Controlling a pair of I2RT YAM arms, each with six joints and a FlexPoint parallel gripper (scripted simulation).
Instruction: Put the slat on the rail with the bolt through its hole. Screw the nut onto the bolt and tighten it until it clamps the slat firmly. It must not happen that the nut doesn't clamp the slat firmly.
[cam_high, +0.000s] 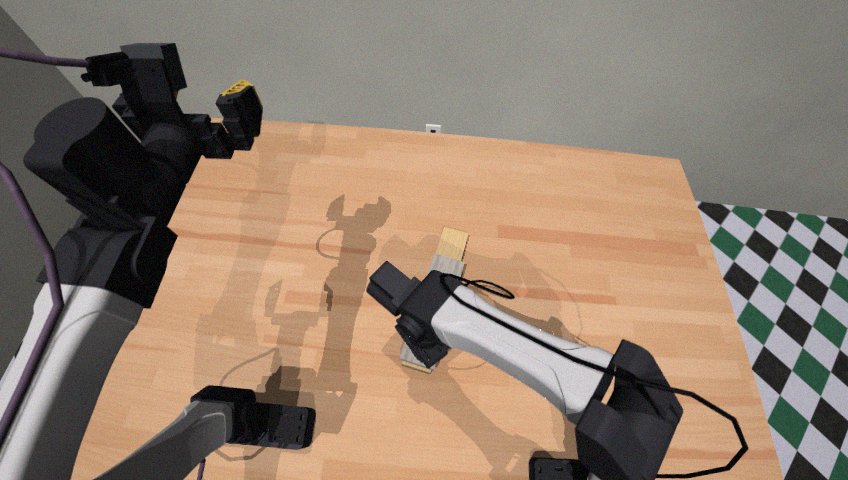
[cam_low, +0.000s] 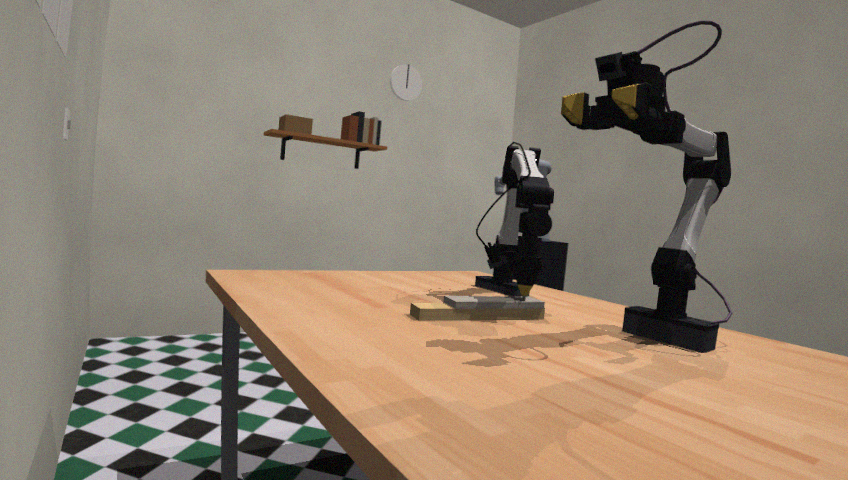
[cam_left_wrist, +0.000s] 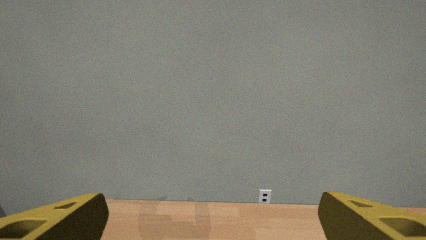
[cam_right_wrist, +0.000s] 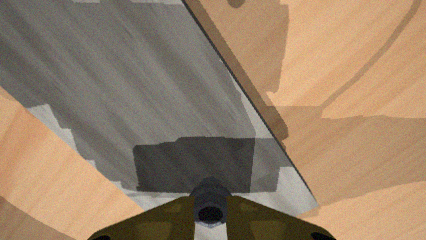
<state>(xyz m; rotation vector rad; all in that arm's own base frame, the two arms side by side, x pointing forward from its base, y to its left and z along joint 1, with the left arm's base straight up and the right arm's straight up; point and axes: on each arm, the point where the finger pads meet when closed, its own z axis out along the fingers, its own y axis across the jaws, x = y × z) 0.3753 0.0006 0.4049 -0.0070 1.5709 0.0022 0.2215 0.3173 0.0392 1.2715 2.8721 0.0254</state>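
Nut (cam_right_wrist: 210, 187) sat over one end part of the slat (cam_high: 447, 265) (cam_low: 493, 301) (cam_right_wrist: 150, 90), pinched by the right gripper (cam_high: 423, 350) (cam_low: 524, 291) (cam_right_wrist: 210, 206), the nearer one. The slat's long axis ran oblique to these fingers. Left gripper (cam_high: 208, 92) (cam_low: 599, 107) (cam_left_wrist: 213, 215) stood spread, well apart from the slat.

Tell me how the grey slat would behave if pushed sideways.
The slat looks like a straight, flat board, so probably stiff. Lying broad face down on the rail, it seems unlikely to roll. It might swivel about the point where the dark nut sits near its end.
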